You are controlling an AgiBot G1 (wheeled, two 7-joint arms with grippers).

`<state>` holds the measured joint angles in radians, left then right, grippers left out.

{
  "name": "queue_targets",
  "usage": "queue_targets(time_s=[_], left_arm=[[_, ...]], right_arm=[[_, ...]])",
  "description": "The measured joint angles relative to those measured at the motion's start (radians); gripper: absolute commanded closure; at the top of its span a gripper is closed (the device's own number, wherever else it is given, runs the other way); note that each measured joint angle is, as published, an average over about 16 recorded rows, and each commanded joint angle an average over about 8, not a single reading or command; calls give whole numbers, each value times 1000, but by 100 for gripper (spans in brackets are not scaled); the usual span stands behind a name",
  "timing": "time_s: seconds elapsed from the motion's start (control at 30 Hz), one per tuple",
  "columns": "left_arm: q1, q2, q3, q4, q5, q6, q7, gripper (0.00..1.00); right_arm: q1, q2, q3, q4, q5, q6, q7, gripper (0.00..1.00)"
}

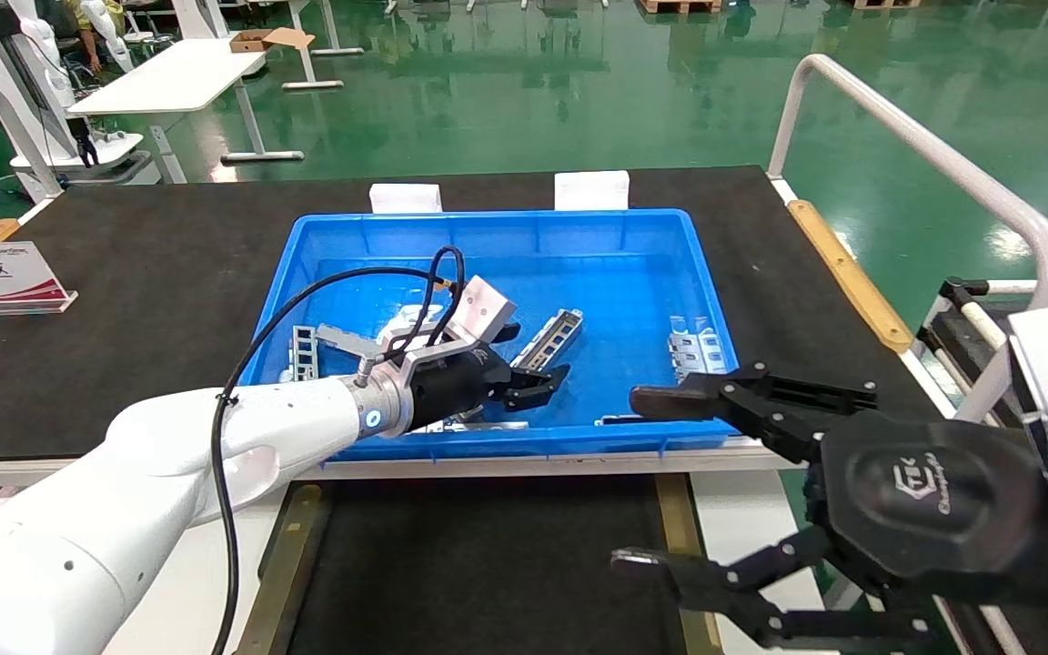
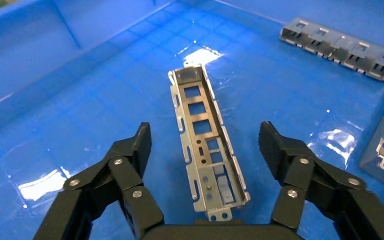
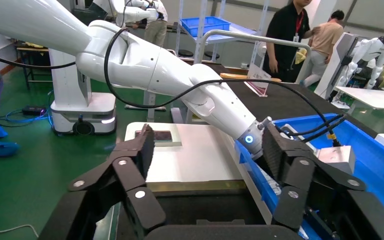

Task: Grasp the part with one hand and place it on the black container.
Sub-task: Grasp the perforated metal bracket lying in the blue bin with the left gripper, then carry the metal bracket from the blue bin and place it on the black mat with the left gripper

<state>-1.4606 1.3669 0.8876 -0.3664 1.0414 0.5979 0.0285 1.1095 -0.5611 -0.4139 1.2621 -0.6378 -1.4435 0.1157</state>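
Observation:
The part (image 2: 205,145), a slim silver-grey channel strip with rectangular cutouts, lies flat on the floor of the blue bin (image 2: 55,75). It also shows in the head view (image 1: 549,338). My left gripper (image 2: 206,137) is open over it, one finger on each side of the strip and neither touching it. In the head view the left gripper (image 1: 531,362) reaches into the bin (image 1: 524,223). The black container (image 1: 488,564), edged by tan strips (image 1: 677,537), lies in front of the bin. My right gripper (image 1: 633,480) hangs open and empty over its right side.
More grey brackets lie in the bin (image 2: 340,47) (image 1: 697,350), and a white slotted plate (image 1: 306,350) lies at its left. A white handrail (image 1: 924,155) runs along the right. A sign (image 1: 1,277) stands at the far left of the black tabletop.

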Motion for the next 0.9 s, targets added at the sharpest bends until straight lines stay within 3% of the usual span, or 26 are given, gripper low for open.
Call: queue_targets(time_s=[0.5,0.9], left_arm=[[-1,-1,92,-3,-94,-42,-11,100],[-12,-2,118,-9,-196,-69,7,100]], right_arm=[[0,0,0,0,0,0,0,100],[0,0,0,0,0,0,0,100]])
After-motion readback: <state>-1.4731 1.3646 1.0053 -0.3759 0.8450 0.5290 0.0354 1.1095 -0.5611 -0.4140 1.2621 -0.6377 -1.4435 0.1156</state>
